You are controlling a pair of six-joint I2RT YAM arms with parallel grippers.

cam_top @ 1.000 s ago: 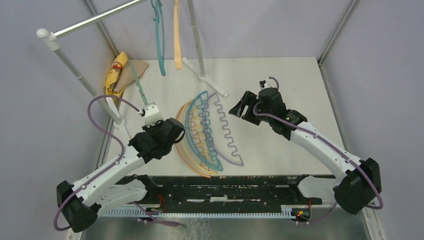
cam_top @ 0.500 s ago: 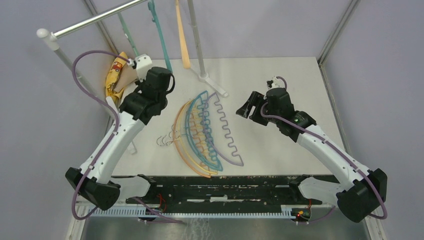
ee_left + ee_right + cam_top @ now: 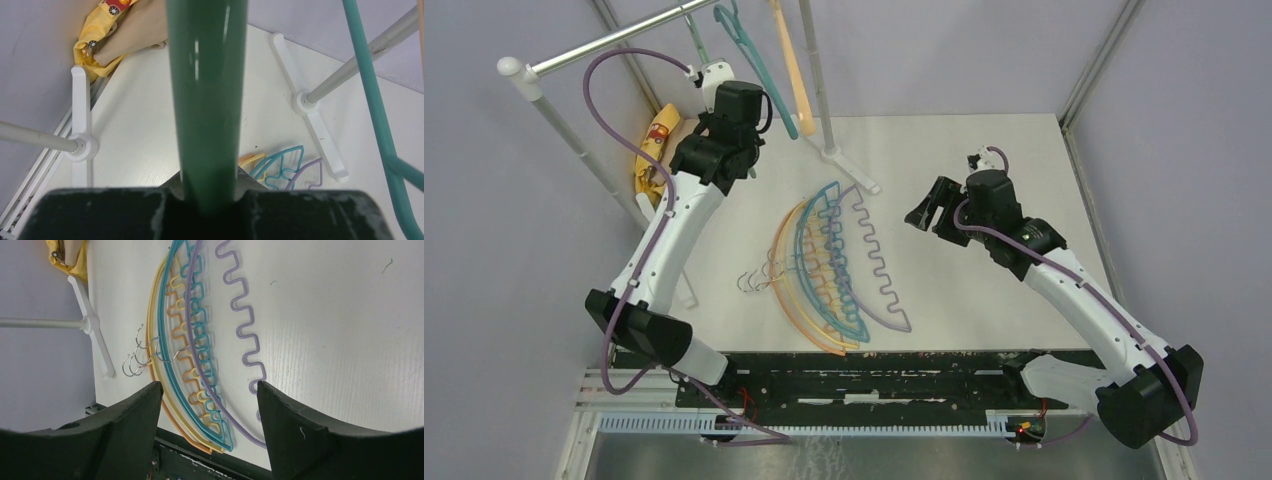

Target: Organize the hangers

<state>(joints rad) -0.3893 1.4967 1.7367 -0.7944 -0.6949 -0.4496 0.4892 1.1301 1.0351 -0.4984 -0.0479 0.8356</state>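
A pile of several hangers [image 3: 829,265] in teal, blue, yellow, orange and purple lies mid-table, with the metal hooks [image 3: 759,280] at its left. The pile also shows in the right wrist view [image 3: 190,345]. My left gripper [image 3: 712,72] is raised by the rack rail and shut on a green hanger [image 3: 694,38]. In the left wrist view the green hanger [image 3: 205,100] fills the gap between the jaws of the left gripper [image 3: 207,200]. A teal hanger [image 3: 764,70] and an orange hanger [image 3: 792,60] hang from the rail. My right gripper [image 3: 929,212] is open and empty, right of the pile; in its wrist view the right gripper [image 3: 209,405] is above the pile.
The silver rack rail [image 3: 614,40] crosses the back left, with a pole [image 3: 816,80] and white foot [image 3: 844,165] behind the pile. A second foot [image 3: 82,145] stands at the left edge. A yellow and tan cloth [image 3: 654,150] lies in the back left corner. Walls enclose the table.
My left arm has lifted the green hanger from near the table up and back to the rail. The hanging teal and orange hangers have swung. My right gripper drifted slightly right.
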